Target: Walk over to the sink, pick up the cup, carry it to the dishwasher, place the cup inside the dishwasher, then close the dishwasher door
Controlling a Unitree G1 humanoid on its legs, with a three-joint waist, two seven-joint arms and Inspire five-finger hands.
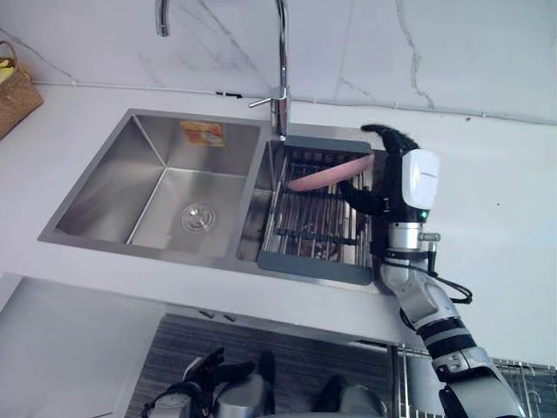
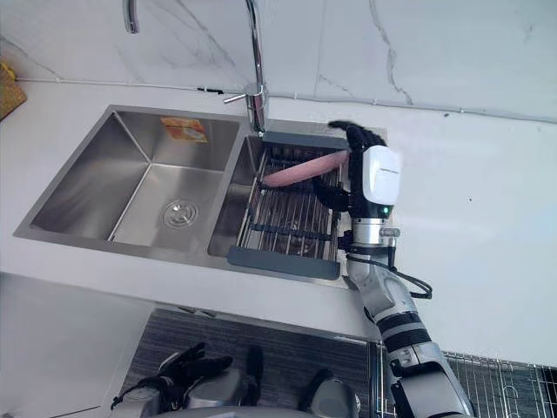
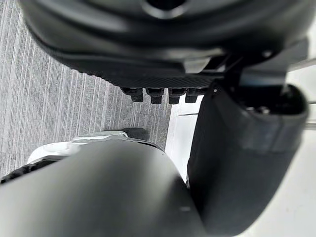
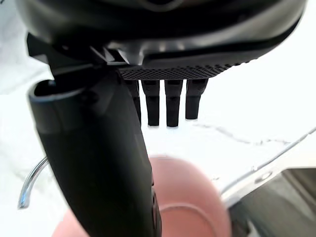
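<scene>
A pink cup (image 1: 326, 173) lies on its side on the wire rack (image 1: 318, 228) in the sink's right basin. My right hand (image 1: 419, 178) reaches over the rack's right end. Its fingers (image 1: 385, 132) arch over the cup's near end and the thumb (image 1: 361, 198) stands below it, so the cup sits between them. In the right wrist view a white gap shows between the fingertips (image 4: 172, 106) and the cup (image 4: 190, 197), and the hand is open. My left hand (image 1: 204, 370) hangs low by the floor with relaxed fingers, holding nothing.
A tall chrome tap (image 1: 280, 83) rises behind the sink (image 1: 104, 170), whose left basin has a drain and an orange sticker. A wicker basket (image 1: 13, 91) stands on the white counter at far left. A wire dishwasher rack (image 1: 526, 376) shows at lower right, a grey panel (image 1: 61, 344) at lower left.
</scene>
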